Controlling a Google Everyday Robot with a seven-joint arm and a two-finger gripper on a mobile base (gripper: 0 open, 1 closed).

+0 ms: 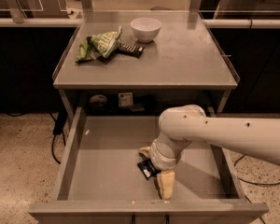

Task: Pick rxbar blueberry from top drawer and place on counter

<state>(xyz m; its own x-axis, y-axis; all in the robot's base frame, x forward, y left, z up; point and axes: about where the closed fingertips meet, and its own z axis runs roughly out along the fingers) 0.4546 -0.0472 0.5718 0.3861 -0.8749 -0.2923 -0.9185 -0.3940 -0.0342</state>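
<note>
The rxbar blueberry (148, 168), a small dark navy wrapper with white lettering, lies flat on the floor of the open top drawer (107, 171), right of centre and near the front. My gripper (155, 168) reaches down into the drawer from the right and is open. One pale finger (165, 185) is on the near side of the bar and the other (144, 150) on the far side. The wrist hides part of the bar. The counter (186, 59) is the grey top above the drawer.
On the counter stand a white bowl (145, 28), a green-and-white chip bag (99, 46) and a dark bar with pale stripes (130, 49), all toward the back. The drawer's front panel (144, 213) and side walls (70, 153) enclose the gripper. A cable (56, 139) hangs at the left.
</note>
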